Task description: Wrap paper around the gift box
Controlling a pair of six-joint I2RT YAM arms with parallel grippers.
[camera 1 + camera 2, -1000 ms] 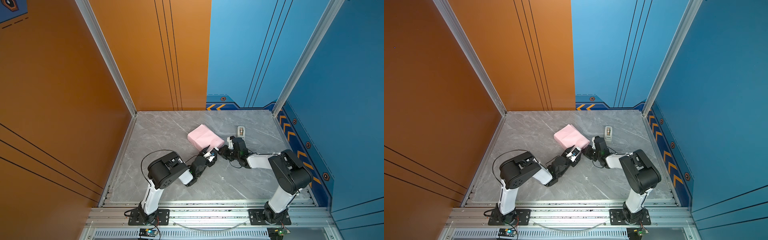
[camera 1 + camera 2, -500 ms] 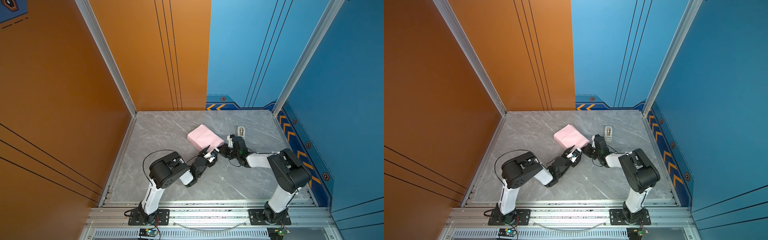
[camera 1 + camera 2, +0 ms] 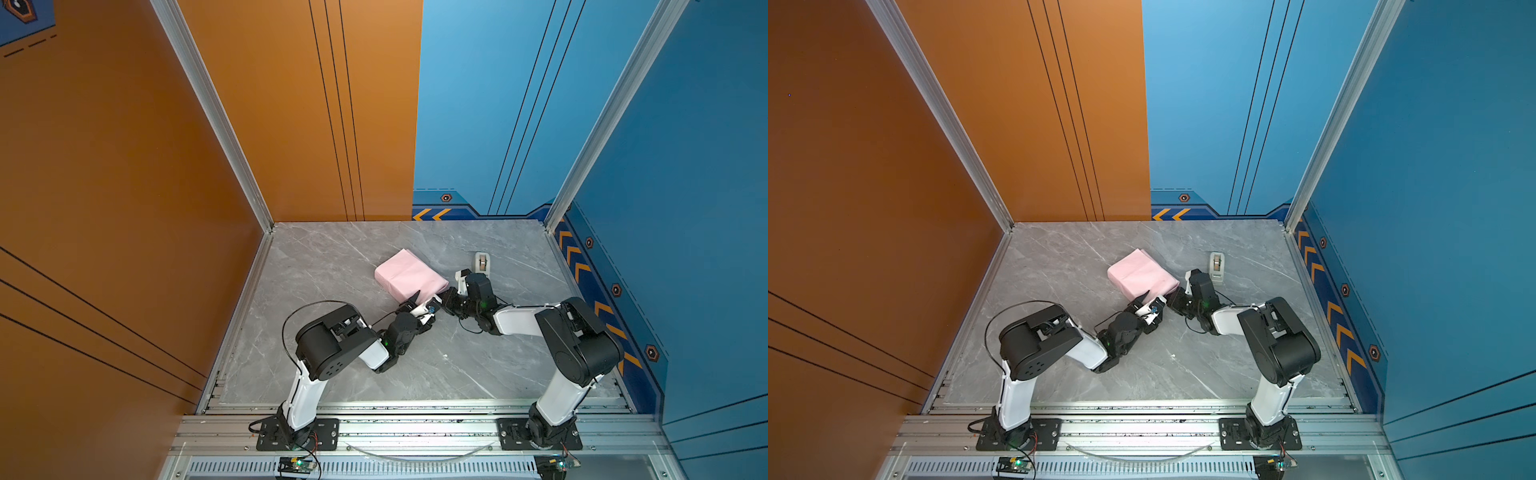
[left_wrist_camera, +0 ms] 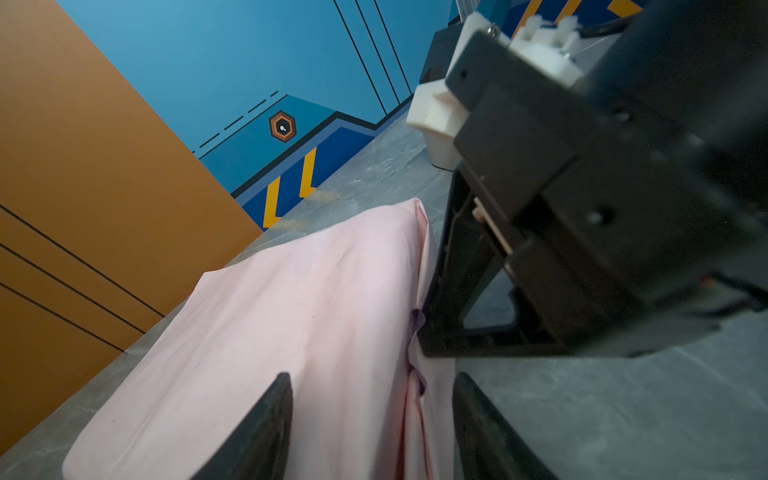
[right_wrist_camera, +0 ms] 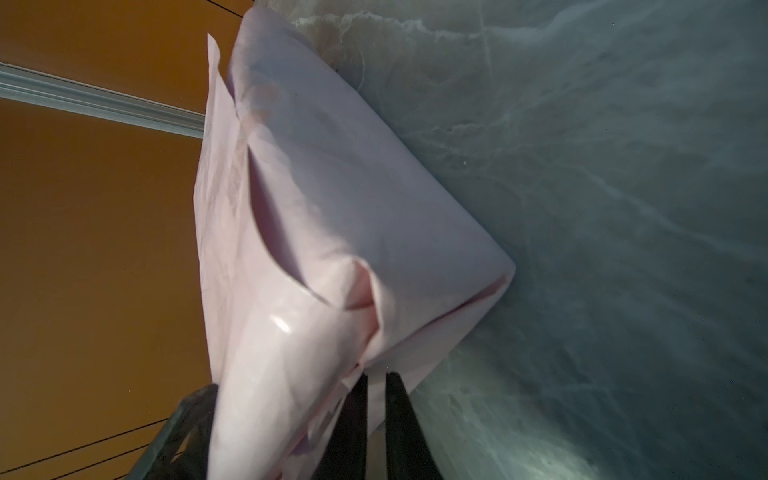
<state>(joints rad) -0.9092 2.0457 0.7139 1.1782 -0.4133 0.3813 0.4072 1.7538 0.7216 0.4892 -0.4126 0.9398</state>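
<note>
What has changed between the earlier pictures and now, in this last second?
Almost nothing. The left gripper shifted only slightly at the near corner of the paper, with its jaws open astride a fold; nothing was taken or let go. The right gripper stays shut on a flap of the paper. The paper and the tape dispenser did not move.

Matt creased pink paper (image 3: 409, 276); seemingly polished marble tabletop (image 3: 332, 266).

- Grey marble-veined surface (image 3: 332, 266), with metal rails along its left and near edges.
- Pale pink paper (image 3: 409, 274), folded into a boxy bundle, lies around mid-width, nearer the far edge and askew to the edges.
- Small beige tape dispenser (image 3: 482, 263) stands toward the far right corner, apart from the paper.
</note>
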